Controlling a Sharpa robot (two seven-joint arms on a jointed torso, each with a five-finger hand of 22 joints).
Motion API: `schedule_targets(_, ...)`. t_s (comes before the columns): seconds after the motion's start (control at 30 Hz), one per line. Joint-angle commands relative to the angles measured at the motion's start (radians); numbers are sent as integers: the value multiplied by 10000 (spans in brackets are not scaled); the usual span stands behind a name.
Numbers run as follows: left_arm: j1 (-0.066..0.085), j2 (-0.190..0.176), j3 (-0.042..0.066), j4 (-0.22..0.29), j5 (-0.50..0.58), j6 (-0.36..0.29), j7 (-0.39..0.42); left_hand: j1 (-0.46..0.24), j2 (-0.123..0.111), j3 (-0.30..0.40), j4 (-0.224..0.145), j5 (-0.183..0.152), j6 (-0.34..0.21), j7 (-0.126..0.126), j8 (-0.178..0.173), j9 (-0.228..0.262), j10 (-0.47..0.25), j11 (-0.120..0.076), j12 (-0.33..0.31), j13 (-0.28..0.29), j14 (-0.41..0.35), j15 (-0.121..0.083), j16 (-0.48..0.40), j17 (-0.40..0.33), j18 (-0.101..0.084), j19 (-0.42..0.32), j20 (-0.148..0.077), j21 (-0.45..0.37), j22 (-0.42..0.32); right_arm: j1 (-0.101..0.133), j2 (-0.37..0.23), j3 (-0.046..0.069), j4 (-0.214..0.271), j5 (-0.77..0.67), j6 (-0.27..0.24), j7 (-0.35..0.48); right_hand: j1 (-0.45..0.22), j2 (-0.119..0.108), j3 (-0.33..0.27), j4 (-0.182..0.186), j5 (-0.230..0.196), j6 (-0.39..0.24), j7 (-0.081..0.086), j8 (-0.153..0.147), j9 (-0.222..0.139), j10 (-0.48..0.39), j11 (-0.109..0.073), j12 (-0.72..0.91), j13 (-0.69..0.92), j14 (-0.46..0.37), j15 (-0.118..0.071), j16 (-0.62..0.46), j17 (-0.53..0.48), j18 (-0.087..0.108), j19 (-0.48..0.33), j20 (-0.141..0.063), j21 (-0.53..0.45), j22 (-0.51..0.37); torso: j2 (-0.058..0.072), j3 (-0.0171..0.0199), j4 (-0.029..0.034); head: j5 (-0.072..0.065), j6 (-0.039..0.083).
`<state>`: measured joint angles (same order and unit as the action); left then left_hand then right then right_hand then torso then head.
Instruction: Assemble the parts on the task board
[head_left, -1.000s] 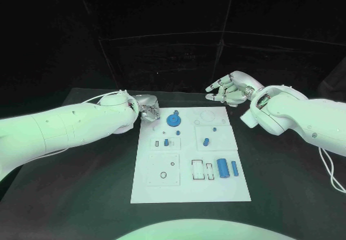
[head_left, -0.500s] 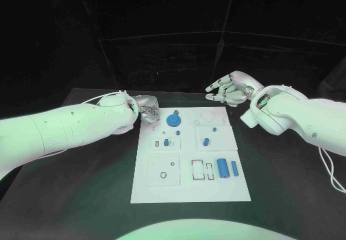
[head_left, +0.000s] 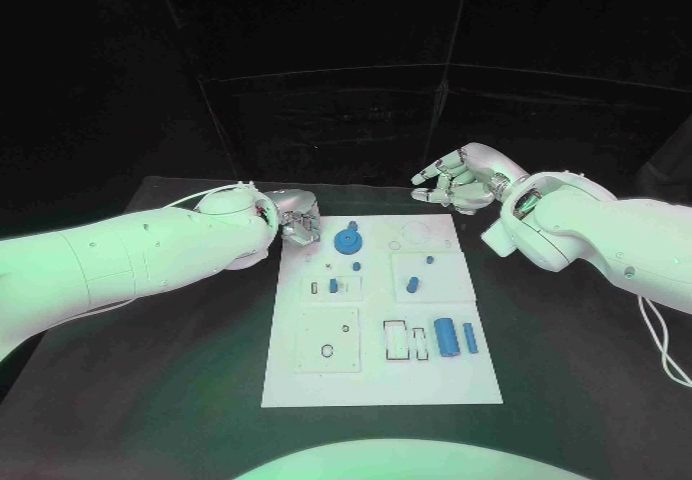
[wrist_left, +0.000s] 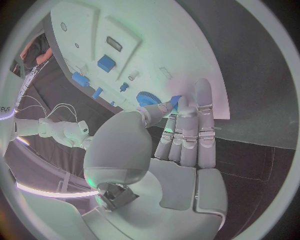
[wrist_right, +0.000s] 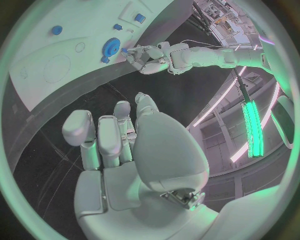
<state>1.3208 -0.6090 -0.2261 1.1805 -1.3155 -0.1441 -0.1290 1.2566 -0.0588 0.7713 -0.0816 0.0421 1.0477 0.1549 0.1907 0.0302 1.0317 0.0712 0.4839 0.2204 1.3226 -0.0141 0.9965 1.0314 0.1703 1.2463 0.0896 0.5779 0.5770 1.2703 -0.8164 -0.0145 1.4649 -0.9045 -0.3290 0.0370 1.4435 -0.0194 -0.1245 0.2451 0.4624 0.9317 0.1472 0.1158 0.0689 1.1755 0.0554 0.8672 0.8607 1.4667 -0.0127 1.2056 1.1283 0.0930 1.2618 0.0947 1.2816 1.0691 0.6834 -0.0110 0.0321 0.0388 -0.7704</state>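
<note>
I see the black table (head_left: 173, 380) spreading beneath both hands, and thin white cables (wrist_left: 44, 112) trailing along the left arm.

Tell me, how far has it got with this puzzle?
Early, it seems. A blue gear and a few small pieces already stand on the board. The left robot hand pinches a small blue part by the gear. Two blue cylinders still lie loose; the right robot hand holds nothing.

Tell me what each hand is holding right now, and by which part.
The left hand pinches a small blue part at its fingertips, beside the blue gear; which part of it is gripped cannot be told. The right hand holds nothing, fingers curled.
</note>
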Motion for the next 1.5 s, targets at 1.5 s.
schedule_targets(1.5, -16, -997, -22, 1221, -250, -41, 350, -81, 9, 114, 60, 51, 529, -290, 325, 601, 504, -166, 260, 20, 508, -90, 849, 676, 102, 42, -154, 379, 332, 16, -33, 6, 26, -19, 57, 93, -64, 39, -8, 80, 42, -52, 10, 50, -8, -74, 30, 54, -8, 164, -49, -31, 10, 132, -36, -16, -66, -9, -1, 2, 1, 30, -26)
